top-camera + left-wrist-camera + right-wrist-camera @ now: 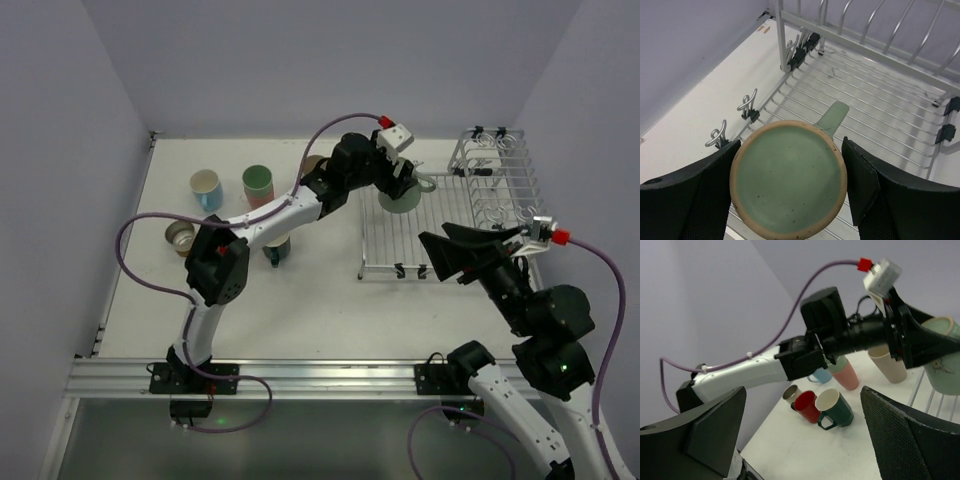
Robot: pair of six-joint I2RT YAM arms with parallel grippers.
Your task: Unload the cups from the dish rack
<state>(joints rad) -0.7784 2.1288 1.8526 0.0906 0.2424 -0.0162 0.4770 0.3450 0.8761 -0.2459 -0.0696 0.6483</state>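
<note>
A sage green mug (790, 180) is held upside down above the dish rack (450, 215), near its back left corner; it also shows in the top view (398, 200) and the right wrist view (942, 372). My left gripper (405, 185) is closed on it (792, 150), with both fingers against it. My right gripper (430, 257) is open and empty (802, 390) above the rack's front edge. On the table to the left stand a light blue mug (207, 188), a green-over-pink cup (258, 185), a dark teal mug (837, 410) and a red cup (807, 405).
The rack's raised wire loops (500, 170) are at its far right end. A beige tumbler (887, 362) stands behind my left arm. A greyish cup (181, 237) lies at the table's left. The left arm (270, 215) spans the table above the dark teal mug.
</note>
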